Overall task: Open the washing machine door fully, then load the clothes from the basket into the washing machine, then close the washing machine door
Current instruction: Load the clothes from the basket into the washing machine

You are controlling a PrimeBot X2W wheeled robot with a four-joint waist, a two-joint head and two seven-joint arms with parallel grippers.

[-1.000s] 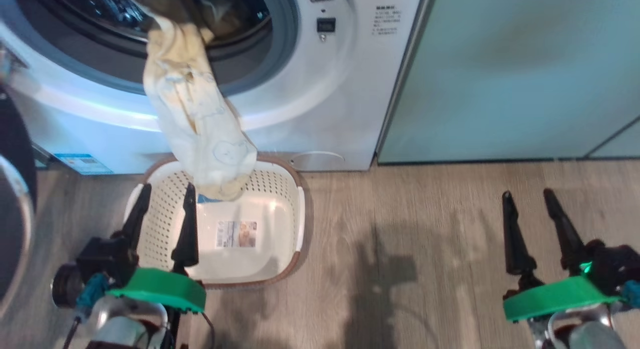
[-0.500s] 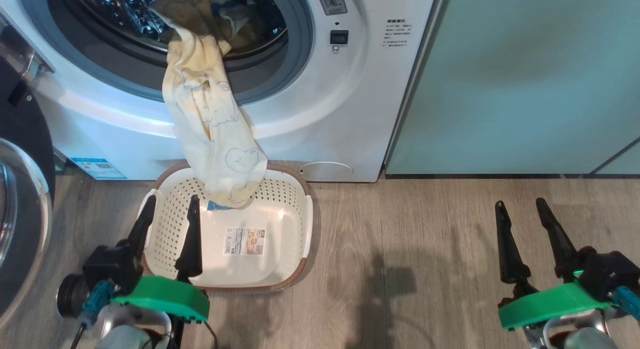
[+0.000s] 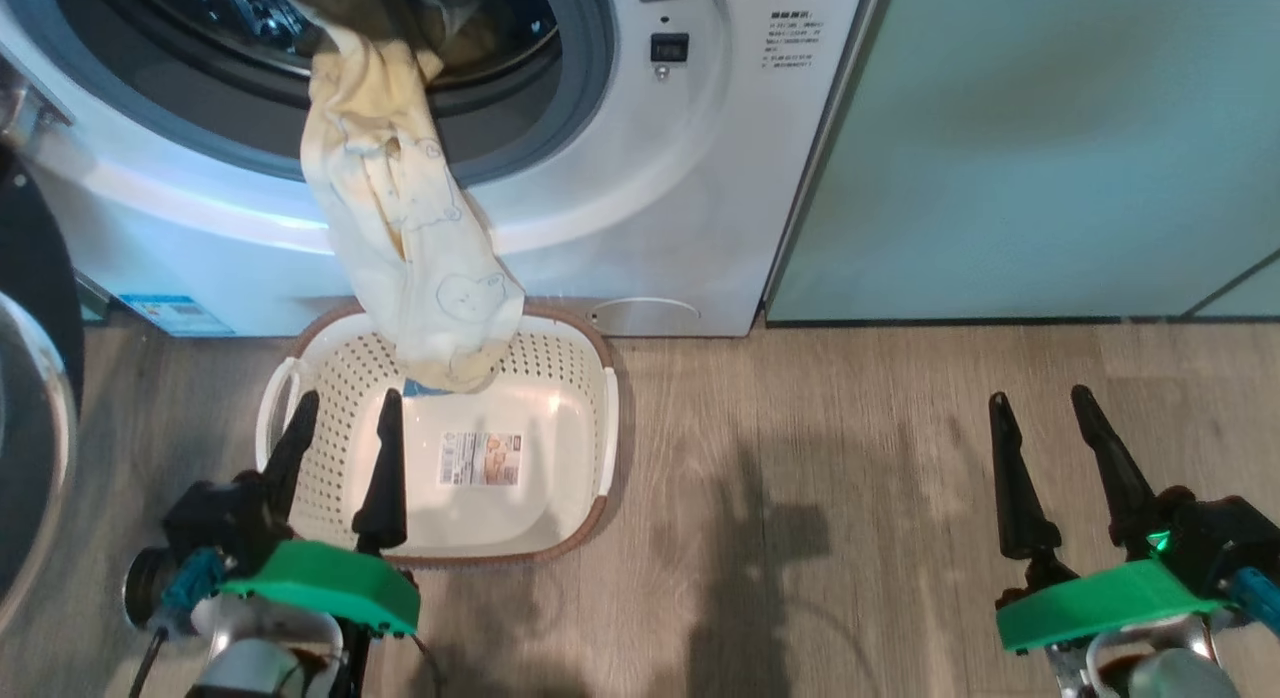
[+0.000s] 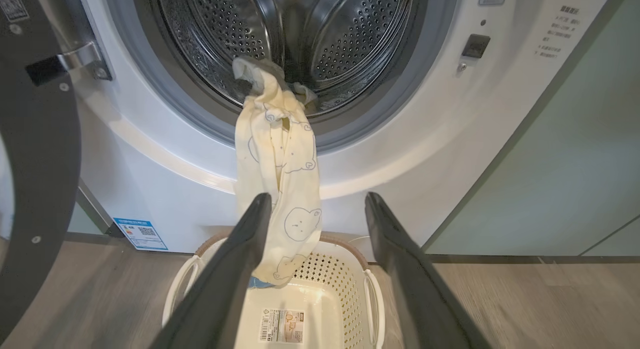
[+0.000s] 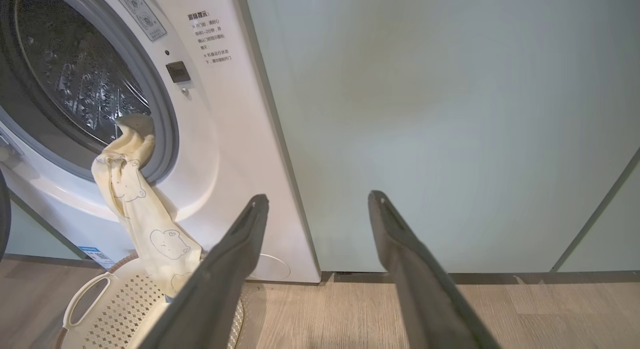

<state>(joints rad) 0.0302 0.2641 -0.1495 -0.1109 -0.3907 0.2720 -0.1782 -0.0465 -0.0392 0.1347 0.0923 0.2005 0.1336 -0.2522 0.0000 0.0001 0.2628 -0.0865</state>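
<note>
Left jaws spread and empty above the basket (image 3: 607,438); right jaws spread too, idle. At the left jaws' 1 o'clock, the garment (image 3: 400,228) hangs from the washer (image 3: 640,198) mouth into the basket. Best to pinch it low, lift, and push it deep past the gasket (image 3: 585,78).

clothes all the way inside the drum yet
No, the clothes hang out of the washing machine opening, the lower end reaching down to the basket.

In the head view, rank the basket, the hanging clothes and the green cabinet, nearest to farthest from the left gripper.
1. The basket, just under the left gripper.
2. The clothes, hanging ahead, slightly right.
3. The cabinet, far to the right.
</note>
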